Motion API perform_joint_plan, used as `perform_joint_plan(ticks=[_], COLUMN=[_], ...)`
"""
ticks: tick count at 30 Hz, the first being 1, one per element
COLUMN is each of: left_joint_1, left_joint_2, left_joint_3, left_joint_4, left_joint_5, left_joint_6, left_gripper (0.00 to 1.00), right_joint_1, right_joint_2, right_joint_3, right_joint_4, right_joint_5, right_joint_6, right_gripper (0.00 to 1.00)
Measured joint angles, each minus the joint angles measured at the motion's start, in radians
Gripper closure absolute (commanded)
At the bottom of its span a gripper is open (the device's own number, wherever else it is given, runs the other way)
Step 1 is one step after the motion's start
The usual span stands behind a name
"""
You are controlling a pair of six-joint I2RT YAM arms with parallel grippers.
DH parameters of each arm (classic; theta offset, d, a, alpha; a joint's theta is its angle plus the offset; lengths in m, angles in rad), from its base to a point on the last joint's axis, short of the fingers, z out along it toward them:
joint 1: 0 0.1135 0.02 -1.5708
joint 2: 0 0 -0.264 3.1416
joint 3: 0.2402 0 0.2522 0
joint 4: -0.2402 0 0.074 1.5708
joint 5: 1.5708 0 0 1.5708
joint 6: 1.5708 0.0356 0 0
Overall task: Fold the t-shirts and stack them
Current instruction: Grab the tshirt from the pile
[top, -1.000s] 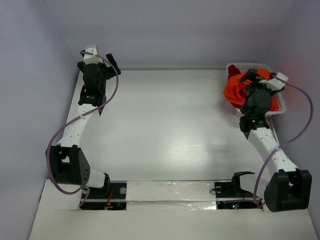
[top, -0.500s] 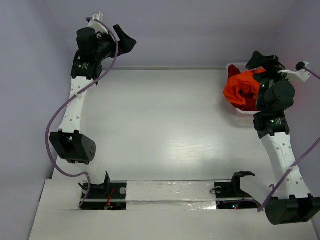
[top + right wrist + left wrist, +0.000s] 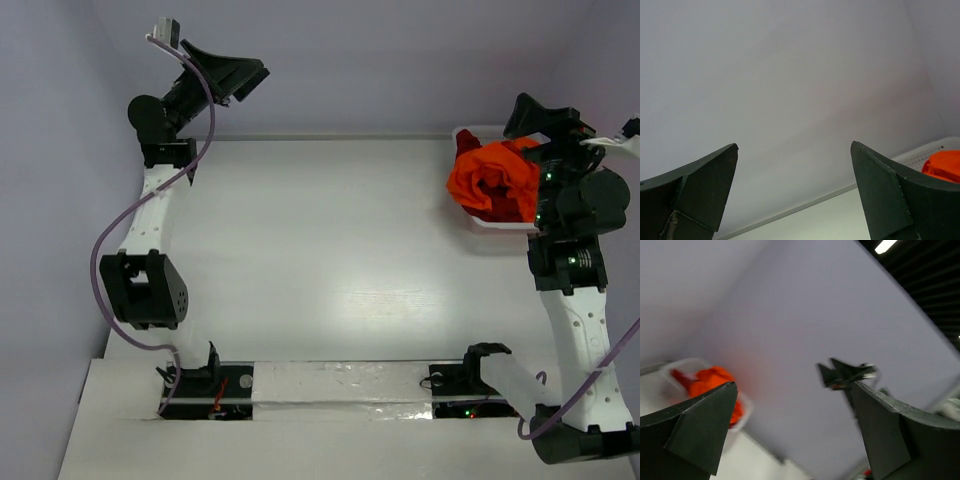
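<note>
From above, we see the orange t-shirt (image 3: 488, 178) bunched over the dark red t-shirt (image 3: 466, 150) in the white basket (image 3: 478, 226) at the far right corner of the table (image 3: 330, 250). The right gripper (image 3: 545, 115) hangs high above them, jaws spread and empty. The left gripper (image 3: 232, 75), likewise wide and empty, is well apart at the far left. In our left wrist view the orange t-shirt (image 3: 710, 381) lies far off, low at the left. In our right wrist view a bit of it shows at the lower right edge, outside the jaws.
</note>
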Motion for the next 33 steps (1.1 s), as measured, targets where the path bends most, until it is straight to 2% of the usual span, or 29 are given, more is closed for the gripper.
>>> perform_joint_plan(ticks=[2,4,8,13,17,20,22,26,29,33], left_joint_1=[-0.001,0.004,0.05,0.079,0.07,0.069,0.069,0.081,0.097,0.148], left_joint_2=[0.069,0.107,0.113,0.081,-0.085,-0.267,-0.361,-0.43,-0.456,-0.458], left_joint_3=[0.047,0.046,0.022,0.14,0.148,0.098,0.129,0.275,0.277,0.062], left_joint_4=[0.16,0.238,0.282,0.26,0.029,-0.078,-0.161,-0.246,-0.138,0.219], left_joint_5=[-0.008,-0.022,-0.032,0.013,0.007,-0.074,-0.122,-0.139,-0.053,-0.001], left_joint_6=[-0.227,-0.369,-0.441,-0.351,-0.061,0.126,0.205,0.284,0.26,0.058], left_gripper=[0.01,0.01,0.01,0.01,0.01,0.01,0.01,0.01,0.01,0.01], right_joint_1=[0.0,0.0,0.0,0.0,0.0,0.0,0.0,0.0,0.0,0.0], right_joint_2=[0.003,0.005,0.026,0.063,0.077,0.086,0.087,0.11,0.145,0.173], right_joint_3=[0.003,0.004,0.009,0.045,0.061,0.07,0.074,0.106,0.143,0.163], right_joint_4=[-0.002,-0.006,-0.048,-0.089,-0.109,-0.118,-0.127,-0.154,-0.183,-0.218], right_joint_5=[0.005,0.021,0.07,0.083,0.092,0.102,0.11,0.117,0.118,0.114], right_joint_6=[0.002,0.005,0.026,0.04,0.048,0.056,0.064,0.085,0.111,0.122], right_gripper=[0.0,0.0,0.0,0.0,0.0,0.0,0.0,0.0,0.0,0.0])
